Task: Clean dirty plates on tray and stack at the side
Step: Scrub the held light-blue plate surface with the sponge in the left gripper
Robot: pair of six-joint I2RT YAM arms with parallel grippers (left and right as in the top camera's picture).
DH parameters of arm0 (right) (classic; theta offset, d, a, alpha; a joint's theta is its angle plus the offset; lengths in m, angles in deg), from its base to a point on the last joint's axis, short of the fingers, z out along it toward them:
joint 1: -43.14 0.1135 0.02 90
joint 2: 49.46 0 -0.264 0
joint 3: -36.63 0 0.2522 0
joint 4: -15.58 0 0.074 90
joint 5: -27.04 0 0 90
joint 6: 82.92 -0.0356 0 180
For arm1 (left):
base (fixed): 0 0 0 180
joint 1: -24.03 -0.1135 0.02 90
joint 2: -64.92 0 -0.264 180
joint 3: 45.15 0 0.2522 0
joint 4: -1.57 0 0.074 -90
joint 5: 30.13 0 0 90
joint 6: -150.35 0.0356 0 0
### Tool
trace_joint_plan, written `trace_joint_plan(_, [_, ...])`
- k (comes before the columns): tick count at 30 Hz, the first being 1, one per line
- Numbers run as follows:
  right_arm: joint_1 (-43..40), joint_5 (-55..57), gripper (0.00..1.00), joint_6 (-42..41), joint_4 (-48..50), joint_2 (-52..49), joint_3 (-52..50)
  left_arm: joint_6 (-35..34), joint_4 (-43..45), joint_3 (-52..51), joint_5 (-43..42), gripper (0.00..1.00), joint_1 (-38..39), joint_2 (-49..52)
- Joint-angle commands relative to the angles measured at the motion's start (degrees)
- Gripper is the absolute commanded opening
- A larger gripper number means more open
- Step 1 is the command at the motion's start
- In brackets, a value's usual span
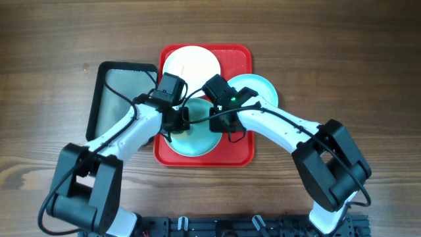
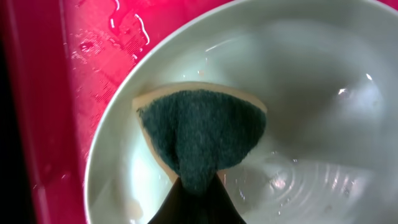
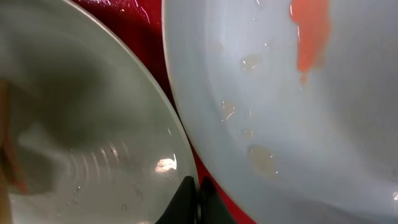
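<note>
White plate (image 1: 191,64) sits in the far left corner of the red tray (image 1: 240,150). One light blue plate (image 1: 263,89) hangs over the tray's right rim, and the second blue plate (image 1: 194,141) lies in the tray's near left corner. Both my arms are over that second one. My left tool (image 2: 186,208) is clamped tight on a sponge (image 2: 202,134), its green scouring face toward my camera, lying in the plate's bowl near the tray's left rim. My right tool (image 3: 196,199) is fully closed, its tips right at that plate's rim. I can't tell whether it pinches the rim. Just beside them a pale plate (image 3: 298,137) carries an orange-red smear (image 3: 311,37), with a strip of tray between.
</note>
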State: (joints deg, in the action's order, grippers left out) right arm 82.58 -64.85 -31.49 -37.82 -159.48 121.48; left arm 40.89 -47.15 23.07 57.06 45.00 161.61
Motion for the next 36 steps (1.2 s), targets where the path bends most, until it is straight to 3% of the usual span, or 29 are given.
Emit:
trace_joint_plan(1, [-0.1, 0.4, 0.04, -0.4, -0.1, -0.2, 1.3, -0.7, 1.4, -0.3, 1.0, 0.04, 0.1, 2.1])
trace_joint_plan(12, [-0.1, 0.4, 0.04, -0.4, -0.1, -0.2, 1.3, -0.5, 2.8, -0.6, 0.9, 0.04, 0.2, 7.0])
trace_joint_plan(21, [-0.1, 0.3, 0.04, -0.4, 0.0, -0.2, 1.3, -0.3, 2.1, -1.0, -5.9, 0.04, 0.2, 7.7])
trace_joint_plan(36, [-0.1, -7.6, 0.04, 1.3, 1.6, -0.2, 1.2, 1.7, 1.0, -2.6, -6.4, 0.04, 0.2, 7.7])
